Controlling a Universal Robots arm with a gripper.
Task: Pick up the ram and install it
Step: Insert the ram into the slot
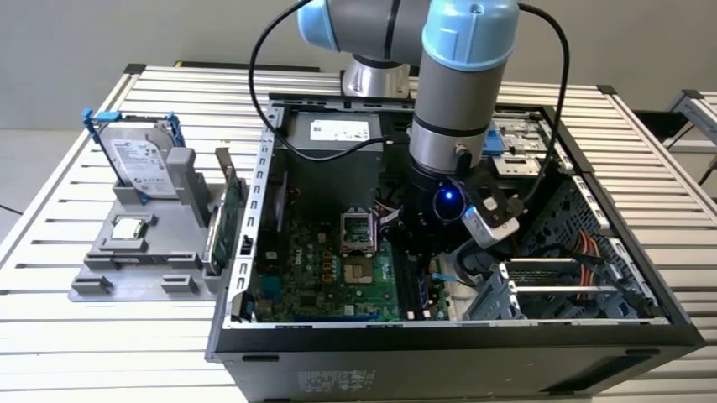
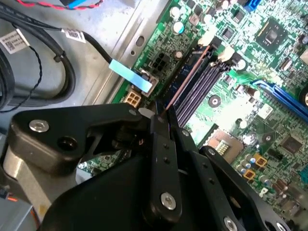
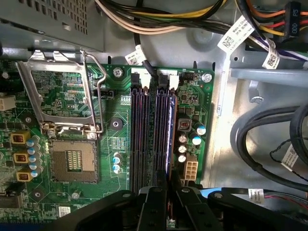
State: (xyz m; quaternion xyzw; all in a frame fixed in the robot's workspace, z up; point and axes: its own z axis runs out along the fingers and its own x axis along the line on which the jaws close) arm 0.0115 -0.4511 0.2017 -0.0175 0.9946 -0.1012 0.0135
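Hand [image 3: 168, 195] pinches ram [image 3: 169, 139] above memory slots [image 3: 144, 139].

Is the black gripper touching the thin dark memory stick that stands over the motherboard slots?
Touching. In the second wrist view the black gripper is closed on the near end of the thin dark memory stick, whose edge runs out from between the fingers along the dark slots.

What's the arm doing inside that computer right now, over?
Pincer shut on ram. Ram edge-on over memory slots, at the outermost. Nothing blocking.

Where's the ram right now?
The ram is held edge-on in the gripper, standing in the memory slots on the motherboard, beside the open processor socket; in the exterior view, inside the computer case.
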